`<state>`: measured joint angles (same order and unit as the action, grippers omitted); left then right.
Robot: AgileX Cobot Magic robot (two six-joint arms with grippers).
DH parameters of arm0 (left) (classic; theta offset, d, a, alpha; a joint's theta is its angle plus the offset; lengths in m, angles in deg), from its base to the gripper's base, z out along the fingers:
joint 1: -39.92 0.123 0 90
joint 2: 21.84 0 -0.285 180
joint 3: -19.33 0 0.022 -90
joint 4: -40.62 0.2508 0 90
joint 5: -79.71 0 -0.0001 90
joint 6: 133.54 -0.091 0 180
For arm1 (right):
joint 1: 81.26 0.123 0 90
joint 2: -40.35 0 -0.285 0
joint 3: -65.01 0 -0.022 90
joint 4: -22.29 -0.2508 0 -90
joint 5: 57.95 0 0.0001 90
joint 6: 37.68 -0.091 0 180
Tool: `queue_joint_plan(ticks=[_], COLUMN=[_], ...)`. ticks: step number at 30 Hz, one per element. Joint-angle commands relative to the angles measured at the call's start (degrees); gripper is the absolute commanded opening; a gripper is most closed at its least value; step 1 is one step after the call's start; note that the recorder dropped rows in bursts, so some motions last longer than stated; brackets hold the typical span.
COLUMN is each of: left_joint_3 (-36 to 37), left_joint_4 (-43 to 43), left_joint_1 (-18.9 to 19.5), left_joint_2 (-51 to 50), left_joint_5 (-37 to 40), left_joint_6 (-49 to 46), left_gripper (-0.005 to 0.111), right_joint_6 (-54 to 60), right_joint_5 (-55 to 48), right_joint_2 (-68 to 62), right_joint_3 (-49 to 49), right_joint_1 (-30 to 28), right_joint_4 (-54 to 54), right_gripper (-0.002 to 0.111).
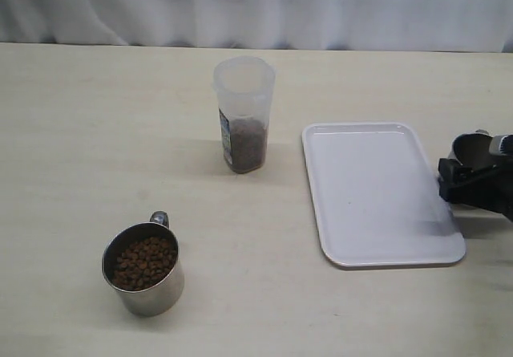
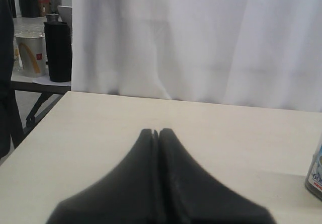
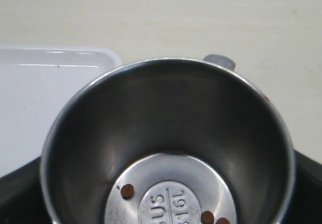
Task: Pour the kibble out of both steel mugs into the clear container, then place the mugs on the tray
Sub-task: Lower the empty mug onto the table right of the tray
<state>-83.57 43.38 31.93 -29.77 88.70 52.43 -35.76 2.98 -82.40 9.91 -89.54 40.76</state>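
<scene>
Pale wood-grain surface point(image 1: 240, 309) is running back to a white curtain point(image 1: 256, 4), and the task is looking about half done. The clear container point(image 1: 244, 92) is standing upright near the middle, with kibble point(image 1: 247, 144) filling its lower part.

The right gripper point(image 1: 463, 174) is hanging at the right edge of the exterior view. Its jaws are standing wide around the emptied steel mug point(image 3: 168, 148), which is showing only a few stray pellets on its base. I cannot tell whether that mug is touching the surface. The tray point(image 1: 381, 212) is lying just beside it, long axis running front to back. The mug is therefore needing only a short carry toward the middle, across the tray's right long rim.

The left gripper point(image 2: 156, 133) is out of the exterior view, jaws pressed together on nothing and pointing along the surface toward the curtain. The full steel mug point(image 1: 148, 293) is sitting upright at the near left, well apart from the container, with its handle point(image 1: 159, 217) pointing toward the back. It is lying on the left arm's side, so that arm is looking the nearer one for it.
</scene>
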Motion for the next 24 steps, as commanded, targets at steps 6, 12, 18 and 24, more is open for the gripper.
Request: queue_joint_plan(ticks=[6, 12, 18, 24], left_joint_3=[0.12, 0.12, 0.12, 0.12], left_joint_4=[-0.28, -0.28, -0.28, -0.28], left_joint_1=[-0.01, -0.01, -0.01, -0.01], left_joint_2=[0.14, 0.14, 0.14, 0.14], left_joint_5=[-1.01, -1.01, -1.01, -0.86], left_joint_6=[0.05, 0.05, 0.05, 0.05], left_gripper=[0.0, 0.0, 0.0, 0.0], right_joint_6=[-0.2, -1.92, -1.92, -1.92], right_joint_5=[-3.84, -3.72, 1.93, 2.67], right_joint_2=[-0.23, 0.65, 4.74, 8.03], right_joint_3=[1.06, 0.89, -2.43, -4.16], right_joint_1=[-0.33, -0.33, -0.33, -0.33], right_joint_4=[0.64, 0.4, 0.4, 0.52], right_gripper=[0.018, 0.068, 0.079, 0.079])
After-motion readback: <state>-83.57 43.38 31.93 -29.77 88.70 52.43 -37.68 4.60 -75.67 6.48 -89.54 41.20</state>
